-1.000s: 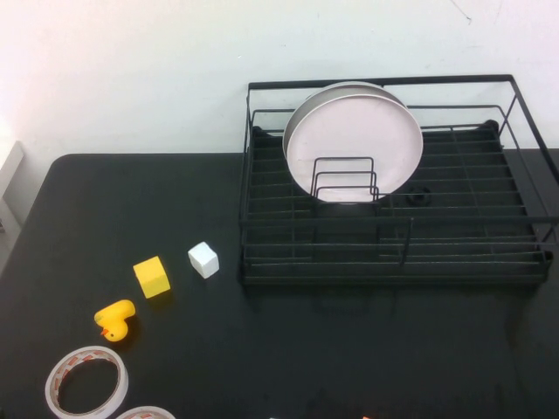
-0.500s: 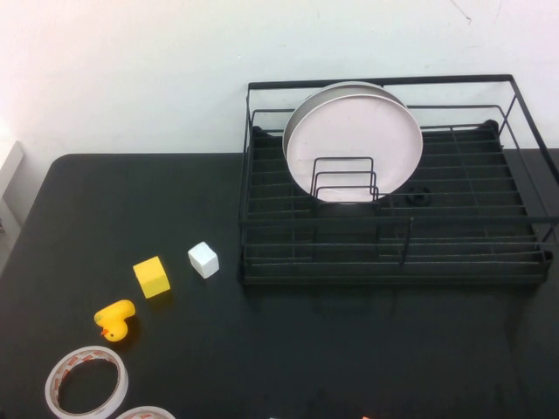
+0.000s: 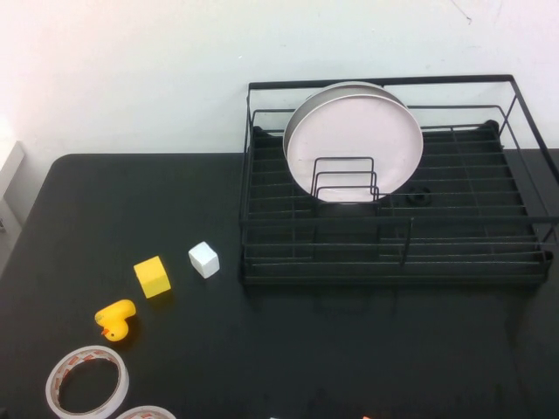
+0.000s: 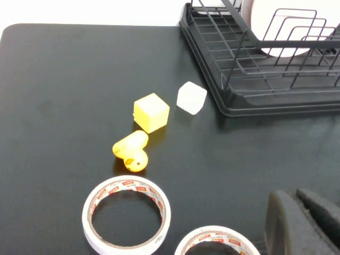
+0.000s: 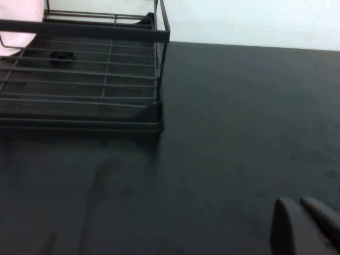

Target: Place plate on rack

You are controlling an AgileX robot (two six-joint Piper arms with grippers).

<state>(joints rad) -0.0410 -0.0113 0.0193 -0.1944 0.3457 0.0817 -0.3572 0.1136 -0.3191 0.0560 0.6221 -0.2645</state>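
Note:
The pinkish-white plate (image 3: 354, 131) stands on edge inside the black wire rack (image 3: 393, 262), leaning back behind small upright wire loops (image 3: 345, 179). The rim of a grey-white plate (image 3: 342, 86) shows just behind it. The plate also shows in the left wrist view (image 4: 258, 24) and at the edge of the right wrist view (image 5: 18, 10). Neither gripper shows in the high view. My left gripper (image 4: 295, 194) is shut and empty, high over the table near the tape rolls. My right gripper (image 5: 297, 201) is shut and empty over bare table to the right of the rack (image 5: 79, 69).
On the black table left of the rack (image 4: 255, 101) lie a white cube (image 3: 203, 259), a yellow cube (image 3: 152, 277) and a yellow toy duck (image 3: 115, 319). Two tape rolls (image 3: 86, 381) (image 4: 215, 241) lie at the front left edge. A white wall stands behind.

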